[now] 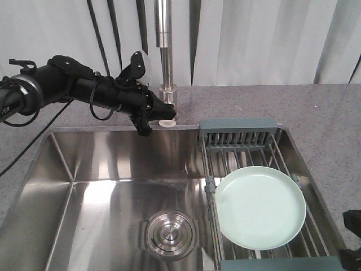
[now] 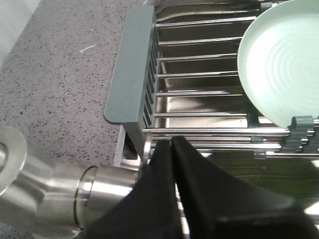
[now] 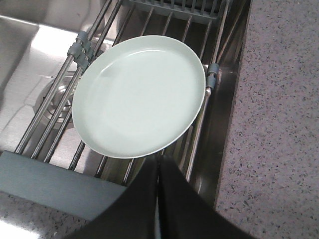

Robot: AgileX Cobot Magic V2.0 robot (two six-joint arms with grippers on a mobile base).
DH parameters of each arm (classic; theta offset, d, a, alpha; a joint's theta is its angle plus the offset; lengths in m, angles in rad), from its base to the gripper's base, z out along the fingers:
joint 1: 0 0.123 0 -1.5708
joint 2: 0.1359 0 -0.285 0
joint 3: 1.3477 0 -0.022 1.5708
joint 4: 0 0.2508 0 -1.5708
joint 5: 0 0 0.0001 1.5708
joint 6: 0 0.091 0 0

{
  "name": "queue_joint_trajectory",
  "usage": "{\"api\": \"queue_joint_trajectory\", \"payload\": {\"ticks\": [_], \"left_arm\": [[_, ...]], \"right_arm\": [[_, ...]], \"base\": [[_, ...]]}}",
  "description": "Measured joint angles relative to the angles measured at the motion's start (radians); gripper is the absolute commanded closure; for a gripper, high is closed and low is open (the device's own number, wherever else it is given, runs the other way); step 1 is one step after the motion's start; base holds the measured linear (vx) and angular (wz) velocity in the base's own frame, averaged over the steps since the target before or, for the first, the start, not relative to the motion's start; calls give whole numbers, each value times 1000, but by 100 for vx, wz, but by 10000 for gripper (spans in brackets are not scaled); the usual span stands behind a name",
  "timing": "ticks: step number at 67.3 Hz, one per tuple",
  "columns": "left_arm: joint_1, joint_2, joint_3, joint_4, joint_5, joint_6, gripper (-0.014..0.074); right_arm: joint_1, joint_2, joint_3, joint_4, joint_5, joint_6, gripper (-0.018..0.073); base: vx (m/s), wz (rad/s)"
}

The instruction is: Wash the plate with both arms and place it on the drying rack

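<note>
Front cam shows me the left gripper (image 1: 148, 119) up by the faucet base (image 1: 167, 96), well apart from the plate (image 1: 260, 207); the left wrist cam does too. Plate lies flat on the drying rack (image 1: 240, 141). Both grippers have fingers pressed together, empty; right gripper (image 3: 158, 164) sits just beside the plate's rim.

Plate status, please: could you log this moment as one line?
plate: flat on drying rack | left hand: shut, by faucet | right hand: shut, empty

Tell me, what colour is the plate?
The plate is pale mint green and glossy. The right wrist view shows it best.
</note>
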Motion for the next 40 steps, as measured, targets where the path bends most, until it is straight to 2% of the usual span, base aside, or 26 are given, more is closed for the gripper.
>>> {"api": "queue_joint_trajectory", "payload": {"ticks": [25, 40], "left_arm": [[-7, 0, 0, -4, -108, 24, 604], [-11, 0, 0, -4, -117, 24, 604]], "right_arm": [[0, 0, 0, 0, 0, 0, 568], [0, 0, 0, 0, 0, 0, 568]], "base": [[0, 0], [0, 0]]}}
